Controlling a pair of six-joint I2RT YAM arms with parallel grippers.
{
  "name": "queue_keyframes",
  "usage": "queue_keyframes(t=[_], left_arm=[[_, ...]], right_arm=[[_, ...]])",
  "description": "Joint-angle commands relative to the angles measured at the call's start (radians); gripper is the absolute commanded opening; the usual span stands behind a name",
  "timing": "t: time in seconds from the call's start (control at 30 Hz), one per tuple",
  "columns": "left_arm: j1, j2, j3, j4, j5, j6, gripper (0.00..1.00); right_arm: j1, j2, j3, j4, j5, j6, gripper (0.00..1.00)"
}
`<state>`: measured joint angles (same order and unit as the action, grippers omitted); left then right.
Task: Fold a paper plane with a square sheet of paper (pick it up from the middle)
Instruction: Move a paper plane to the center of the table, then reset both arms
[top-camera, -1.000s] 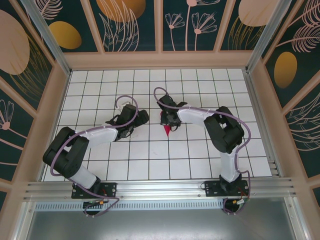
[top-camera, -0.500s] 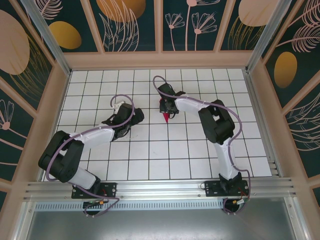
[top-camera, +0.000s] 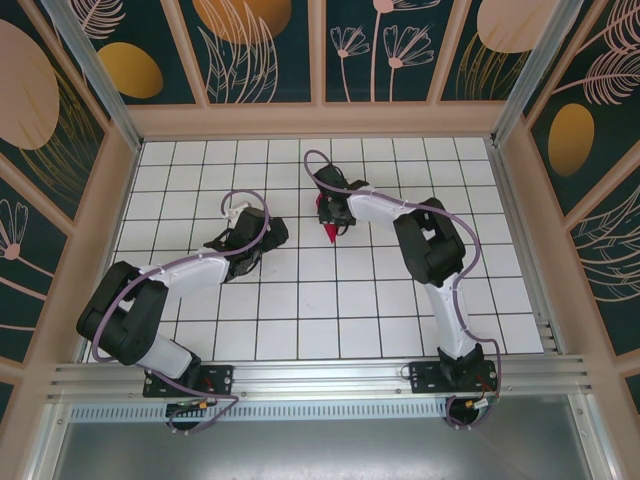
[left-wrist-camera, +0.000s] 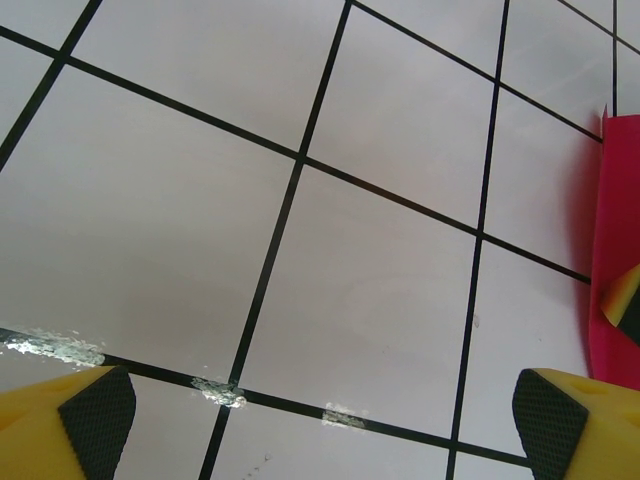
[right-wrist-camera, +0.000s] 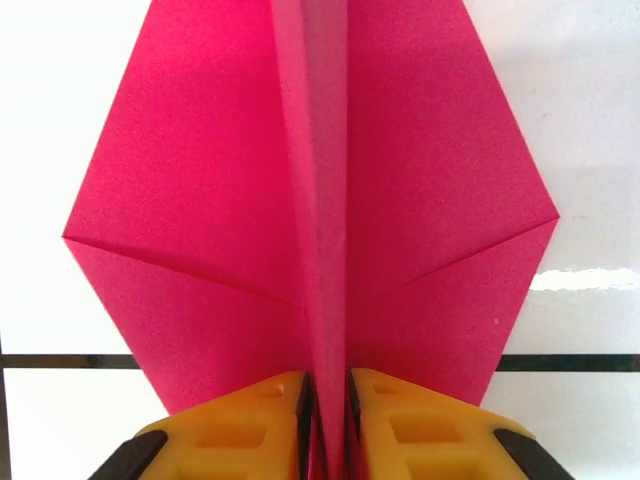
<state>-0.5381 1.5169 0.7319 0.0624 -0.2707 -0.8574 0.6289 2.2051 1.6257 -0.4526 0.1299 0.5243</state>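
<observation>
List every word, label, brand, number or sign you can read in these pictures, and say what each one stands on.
No readable text anywhere.
paper plane: plain pink, no print.
wall panels: leaf and flower patterns, no words.
table: black grid lines, no numbers.
left arm's base: any label there is too small to tell.

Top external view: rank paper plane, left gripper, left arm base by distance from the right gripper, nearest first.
1. paper plane: centre fold between the fingers of the right gripper, mid-table.
2. left gripper: to its left, slightly nearer the bases.
3. left arm base: near-left table edge.
</observation>
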Motion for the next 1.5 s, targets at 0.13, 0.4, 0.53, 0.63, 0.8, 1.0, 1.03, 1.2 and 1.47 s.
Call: queue_keyframes(t=[0.13,0.4,0.53,0.63,0.8,1.0,1.03,1.2,1.47], left_arm=[[0.005,-0.02,0.041,-0.052,-0.048,0.05,0.99],[0.093,-0.081,0.1,-0.085,-0.041,0.103,0.99],[0.177,-0.132,0.104,-0.091,-0.087,0.155,0.98],[0.243,-0.191,0.063,-0.04,-0.104,0.201,0.98],[0.326,-0.288,-0.038,0.07,-0.224,0.307,0.99],[0.392,-0.322,-0.187,0.264,-0.383,0.398,0.98],[0.397,-0.323,-0.217,0.308,-0.424,0.413,0.99],[0.43,-0.325,-0.347,0.535,-0.453,0.547,0.98],[0.471,-0.255,-0.477,0.856,-0.217,0.703,0.99]], right_arm=[[-0.003,-0.086,0.082,-0.07,0.006,0.017,0.37],[-0.033,-0.335,0.022,-0.028,0.105,-0.011,0.65],[-0.077,-0.51,-0.155,0.082,0.236,-0.051,0.77],[-0.159,-0.676,-0.363,0.246,0.327,-0.096,0.99],[-0.31,-0.904,-0.677,0.438,0.41,-0.106,0.99],[-0.55,-0.961,-0.93,0.572,0.381,-0.105,0.99],[-0.586,-0.966,-0.969,0.612,0.338,-0.124,0.98],[-0.611,-1.025,-1.23,0.967,0.366,-0.273,0.99],[-0.637,-0.906,-1.341,1.316,0.274,-0.37,0.99]])
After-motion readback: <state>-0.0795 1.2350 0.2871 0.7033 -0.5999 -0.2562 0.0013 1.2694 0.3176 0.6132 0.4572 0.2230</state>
